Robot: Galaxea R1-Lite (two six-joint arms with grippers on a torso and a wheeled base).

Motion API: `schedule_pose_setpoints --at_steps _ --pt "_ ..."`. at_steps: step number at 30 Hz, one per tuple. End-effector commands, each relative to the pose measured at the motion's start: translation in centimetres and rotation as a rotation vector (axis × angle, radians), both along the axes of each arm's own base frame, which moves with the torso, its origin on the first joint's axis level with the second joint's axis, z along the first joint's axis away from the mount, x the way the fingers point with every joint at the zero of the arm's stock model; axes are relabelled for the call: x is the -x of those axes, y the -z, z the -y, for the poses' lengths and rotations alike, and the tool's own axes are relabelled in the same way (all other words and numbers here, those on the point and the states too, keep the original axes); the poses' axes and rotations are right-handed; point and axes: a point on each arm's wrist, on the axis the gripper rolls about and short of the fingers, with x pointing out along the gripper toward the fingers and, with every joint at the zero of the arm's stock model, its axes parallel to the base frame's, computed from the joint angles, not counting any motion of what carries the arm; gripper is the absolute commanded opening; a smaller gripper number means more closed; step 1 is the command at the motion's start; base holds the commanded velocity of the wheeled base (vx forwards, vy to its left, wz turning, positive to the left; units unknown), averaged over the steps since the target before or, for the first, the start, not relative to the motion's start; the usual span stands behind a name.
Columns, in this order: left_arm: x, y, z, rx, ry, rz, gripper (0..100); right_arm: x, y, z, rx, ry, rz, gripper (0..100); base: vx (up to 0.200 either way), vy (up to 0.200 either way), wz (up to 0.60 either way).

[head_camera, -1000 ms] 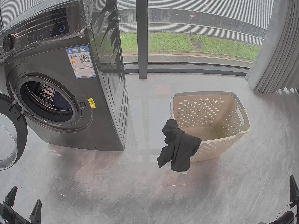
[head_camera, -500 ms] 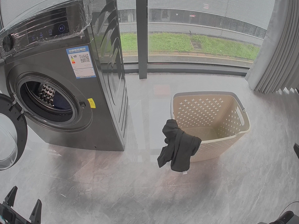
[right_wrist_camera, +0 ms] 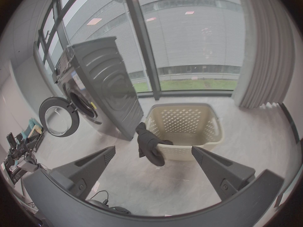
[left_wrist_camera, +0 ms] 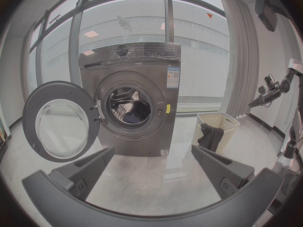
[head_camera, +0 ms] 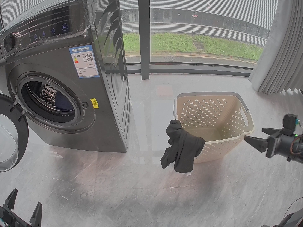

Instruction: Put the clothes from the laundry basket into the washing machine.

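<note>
Head view: black garment hangs over the laundry basket rim, beside the washing machine; right gripper hovers near the basket, jaws spread. Left wrist view: left gripper faces the open door, jaws spread. Right wrist view: basket and garment lie ahead.

The washing machine, at the left of the frame, has a smooth grey metal shell with a satin sheen. Wrinkled clear film covers its panel, and its door holds glossy glass. The basket is matt beige plastic. The garment is soft dark cloth. The floor looks like polished stone.
</note>
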Motion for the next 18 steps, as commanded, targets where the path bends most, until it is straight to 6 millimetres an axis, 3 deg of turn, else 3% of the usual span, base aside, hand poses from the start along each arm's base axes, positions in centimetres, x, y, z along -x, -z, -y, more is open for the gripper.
schedule_pose_setpoints --at_steps 1,18 --pt "0.0 0.5 0.0 0.006 -0.001 -0.003 100 -5.8 4.0 -2.8 0.027 -0.043 -0.141 100 0.0 0.0 0.0" --pt "0.0 0.5 0.0 0.014 -0.001 -0.003 100 -10.7 9.3 -7.1 0.037 -0.06 -0.219 100 0.0 0.0 0.0"
